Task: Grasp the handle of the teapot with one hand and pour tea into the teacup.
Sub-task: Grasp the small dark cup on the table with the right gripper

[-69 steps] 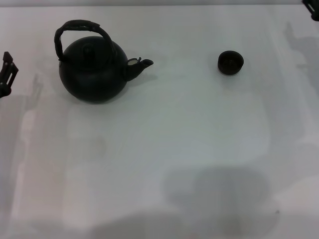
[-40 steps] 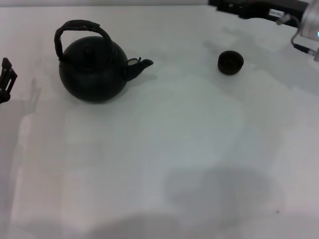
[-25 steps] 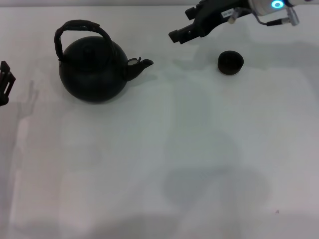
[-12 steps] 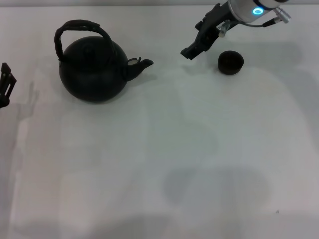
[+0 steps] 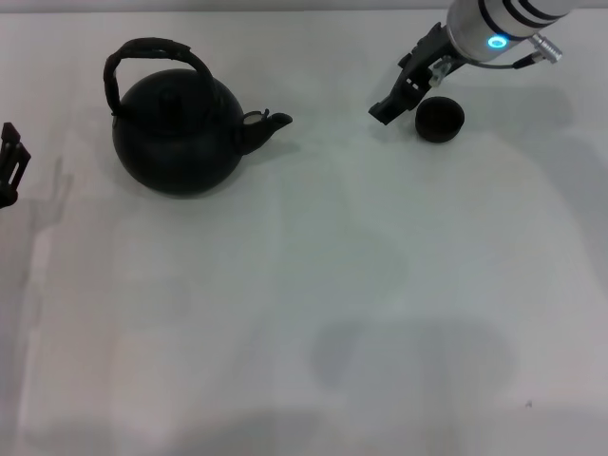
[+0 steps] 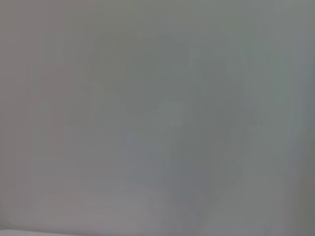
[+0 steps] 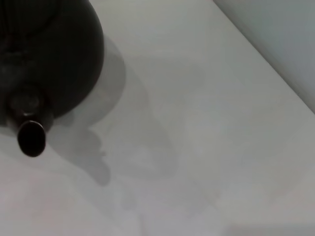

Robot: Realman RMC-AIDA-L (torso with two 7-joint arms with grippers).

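Observation:
The black teapot (image 5: 179,128) stands at the back left of the white table, its arched handle (image 5: 152,49) looping over the lid and its spout (image 5: 266,122) pointing right. The small black teacup (image 5: 440,120) sits at the back right. My right gripper (image 5: 397,100) hangs open just left of the teacup, slanting down towards the table, with nothing in it. The right wrist view shows the teapot (image 7: 49,49) and the dark mouth of its spout (image 7: 31,138) some way off. My left gripper (image 5: 9,163) rests at the table's left edge, far from the pot.
The white table (image 5: 304,304) runs wide between pot and cup and towards the front. Its far edge (image 7: 275,64) shows in the right wrist view. The left wrist view shows only a plain grey surface.
My right arm came in from the back right, swung over the table, then dropped down and right to the teacup's left side. Teapot, teacup and left gripper stayed put.

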